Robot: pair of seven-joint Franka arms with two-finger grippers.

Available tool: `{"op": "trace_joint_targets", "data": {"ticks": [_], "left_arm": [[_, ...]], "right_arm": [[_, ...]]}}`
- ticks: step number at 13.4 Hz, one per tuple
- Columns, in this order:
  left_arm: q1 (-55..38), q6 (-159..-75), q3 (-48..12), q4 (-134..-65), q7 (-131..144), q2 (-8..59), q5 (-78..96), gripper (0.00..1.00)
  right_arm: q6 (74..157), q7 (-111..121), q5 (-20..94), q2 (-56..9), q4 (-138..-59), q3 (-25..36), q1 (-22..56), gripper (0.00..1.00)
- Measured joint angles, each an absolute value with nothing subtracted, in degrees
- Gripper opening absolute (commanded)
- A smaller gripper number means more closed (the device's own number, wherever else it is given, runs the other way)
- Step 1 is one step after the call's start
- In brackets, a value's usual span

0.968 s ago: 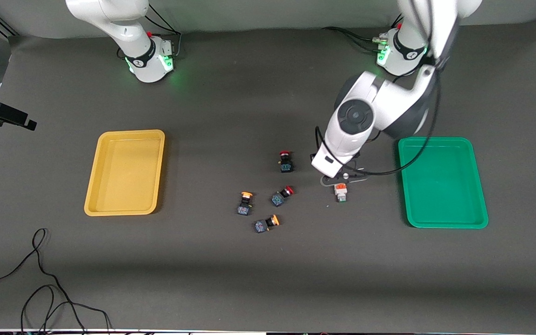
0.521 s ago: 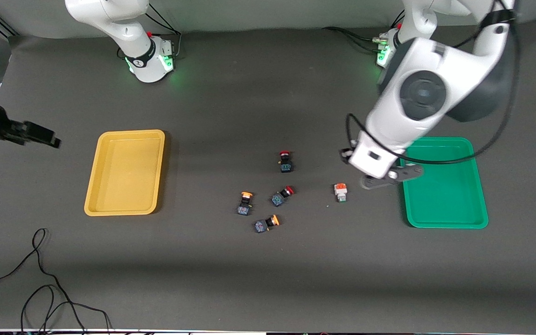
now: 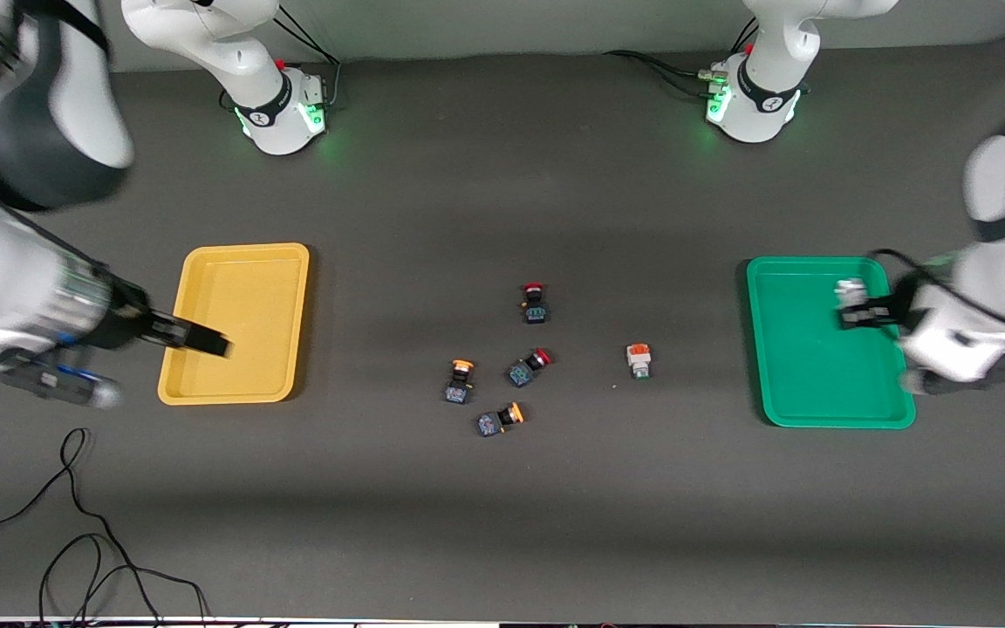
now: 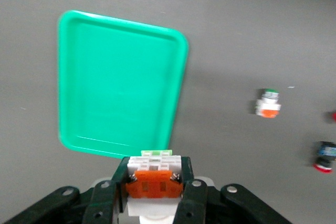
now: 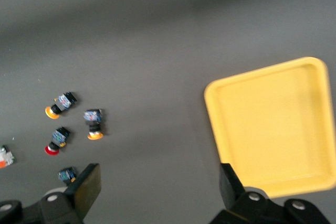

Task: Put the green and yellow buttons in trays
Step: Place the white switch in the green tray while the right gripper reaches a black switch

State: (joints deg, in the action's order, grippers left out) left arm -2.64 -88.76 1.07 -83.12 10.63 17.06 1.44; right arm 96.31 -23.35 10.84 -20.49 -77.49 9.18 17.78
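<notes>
Buttons: none trayed yet. Left hand (image 4: pixel 154 191) pinches one green button (image 4: pixel 154 179) over the green tray (image 3: pixel 816 384), probably about to drop. Other green (image 3: pixel 639 359) sits at its 9 o'clock; two yellows (image 3: pixel 459 380) wait mid-desk. Right hand (image 5: pixel 157 190), spread, hangs over the yellow tray (image 3: pixel 206 392).

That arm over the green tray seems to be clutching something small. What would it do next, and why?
Probably lower and let go. The left gripper is shut on a white-bodied push-button switch with an orange block and green tip, held over the shallow green plastic tray, which holds nothing yet. A matching white switch lies on the dark table. The open right gripper hangs over the yellow plastic tray.
</notes>
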Motion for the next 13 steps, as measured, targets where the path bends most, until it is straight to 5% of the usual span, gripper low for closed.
{"op": "trace_joint_targets", "data": {"ticks": [9,13], "left_arm": [[1.5,-124.4,0.1,-112.6,0.3,20.6,0.3,0.28],[1.5,-136.1,0.1,-118.2,0.0,25.8,0.2,0.30]], "right_arm": [[114.9,-27.0,11.1,-39.1,-76.8,9.0,29.3,1.00],[124.9,-30.0,12.9,-46.6,-76.5,8.9,33.9,1.00]]}}
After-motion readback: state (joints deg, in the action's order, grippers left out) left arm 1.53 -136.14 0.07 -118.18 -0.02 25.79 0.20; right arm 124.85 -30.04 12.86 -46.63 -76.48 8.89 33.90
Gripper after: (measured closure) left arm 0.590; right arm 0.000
